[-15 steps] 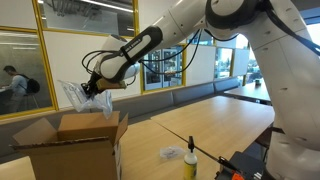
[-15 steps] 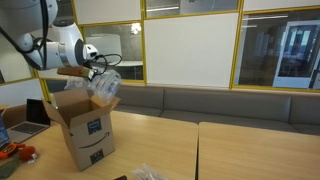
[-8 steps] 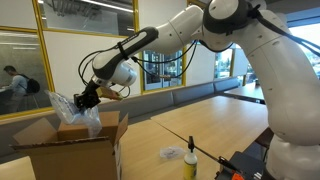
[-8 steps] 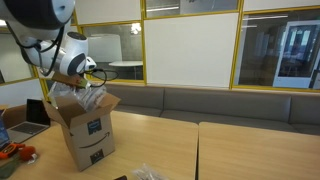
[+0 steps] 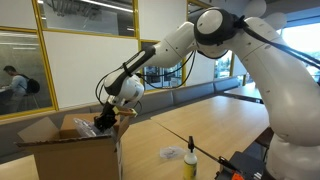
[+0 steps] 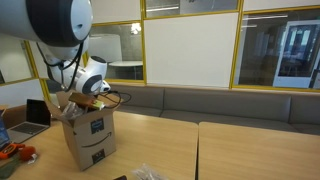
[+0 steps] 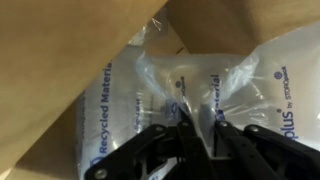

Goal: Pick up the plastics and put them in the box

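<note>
clear plastics (image 7: 215, 85) — hanging down from fingers (image 7: 186, 138), in box (image 7: 60, 50)

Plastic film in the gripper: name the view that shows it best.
Wrist view: the plastic film fills about half the frame, pinched by the gripper. In both exterior views the box hides part of it.

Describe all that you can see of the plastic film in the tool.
In the wrist view the plastics are thin, clear, wrinkled film with blue print, partly reading "Recycled Material". The tool is shut on a bunched fold. They sit inside the box, brown cardboard around them.
</note>
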Tool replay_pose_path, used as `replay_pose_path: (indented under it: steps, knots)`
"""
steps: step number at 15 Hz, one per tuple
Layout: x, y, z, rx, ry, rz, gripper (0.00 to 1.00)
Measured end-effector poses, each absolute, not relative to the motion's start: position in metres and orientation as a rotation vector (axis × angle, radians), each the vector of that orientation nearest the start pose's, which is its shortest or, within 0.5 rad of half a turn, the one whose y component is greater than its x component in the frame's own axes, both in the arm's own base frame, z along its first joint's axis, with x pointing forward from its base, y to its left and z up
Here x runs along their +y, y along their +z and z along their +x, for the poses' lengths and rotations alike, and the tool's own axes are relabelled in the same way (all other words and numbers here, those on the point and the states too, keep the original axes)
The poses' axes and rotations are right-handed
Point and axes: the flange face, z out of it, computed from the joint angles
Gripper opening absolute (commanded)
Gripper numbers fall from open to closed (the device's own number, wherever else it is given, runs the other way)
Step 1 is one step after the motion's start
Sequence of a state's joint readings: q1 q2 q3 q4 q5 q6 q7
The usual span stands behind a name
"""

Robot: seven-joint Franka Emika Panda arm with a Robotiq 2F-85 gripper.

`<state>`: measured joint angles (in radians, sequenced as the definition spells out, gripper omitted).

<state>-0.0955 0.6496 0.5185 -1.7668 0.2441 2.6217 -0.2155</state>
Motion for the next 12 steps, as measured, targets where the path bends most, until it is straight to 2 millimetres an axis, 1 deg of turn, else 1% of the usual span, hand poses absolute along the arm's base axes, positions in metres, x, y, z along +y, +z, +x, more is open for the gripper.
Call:
replay_pose_path:
  steps: [2,4,9,11,12]
  knots:
    - [0.228,0.243,0.645,-0.399,-0.245,-2.669,0.15]
    - [0.221,0.231,0.644,-0.4,-0.21,-2.703,0.15]
    - [0.21,0.217,0.643,-0.431,-0.138,-2.792,0.15]
    - [0.203,0.211,0.643,-0.442,-0.107,-2.842,0.15]
    - [0.195,0.207,0.642,-0.446,-0.084,-2.874,0.15]
